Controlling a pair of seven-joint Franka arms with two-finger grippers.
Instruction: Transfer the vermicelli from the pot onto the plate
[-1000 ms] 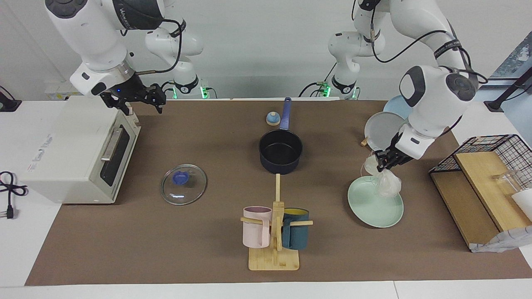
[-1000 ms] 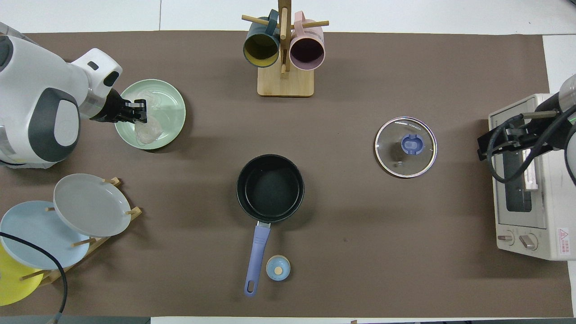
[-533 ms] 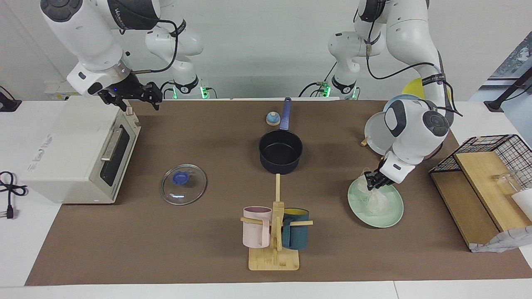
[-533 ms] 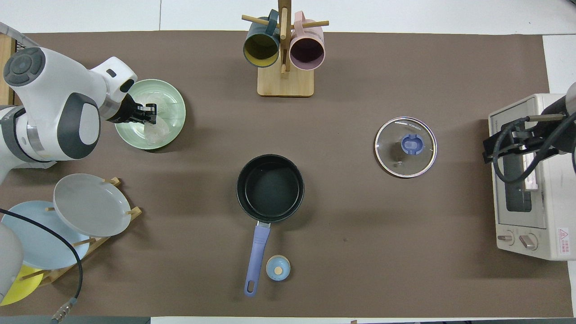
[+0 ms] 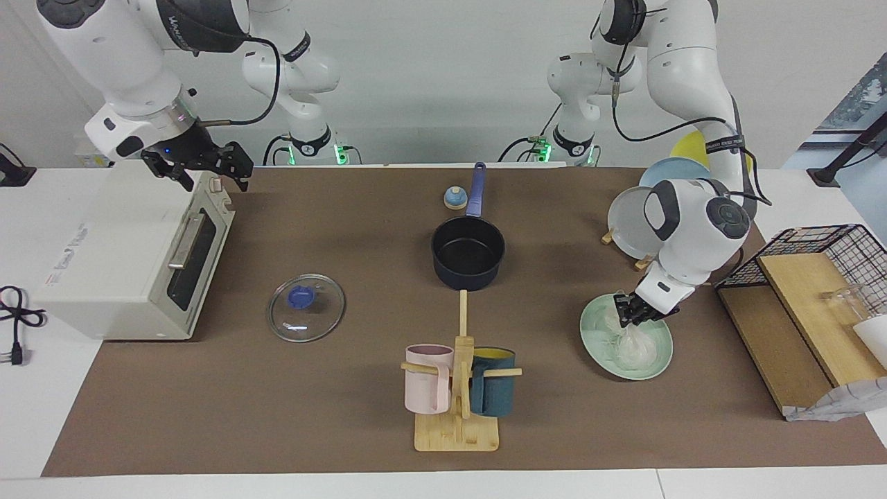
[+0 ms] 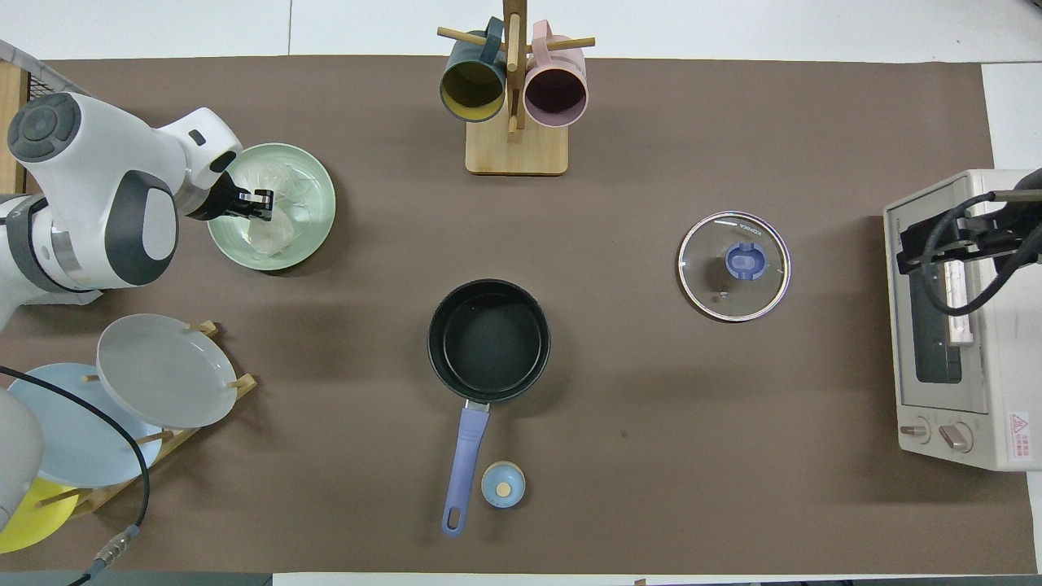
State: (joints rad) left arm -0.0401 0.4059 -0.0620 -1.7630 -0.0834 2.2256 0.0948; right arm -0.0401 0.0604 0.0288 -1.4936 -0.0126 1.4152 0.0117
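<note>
- Lowered since a second ago, the vermicelli now rests on the plate, toward the left arm's end, pinched at its top by the left gripper.
- Light, limp, clingy strands: probably best gripped by the bunched top.
- Pot sits empty; right gripper waits above the toaster oven, fingers apart.

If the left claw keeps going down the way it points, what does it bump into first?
Most likely the vermicelli on the plate. The left claw points down at that clump, with the plate right under it. Whether it touches the noodles now is hard to tell.
</note>
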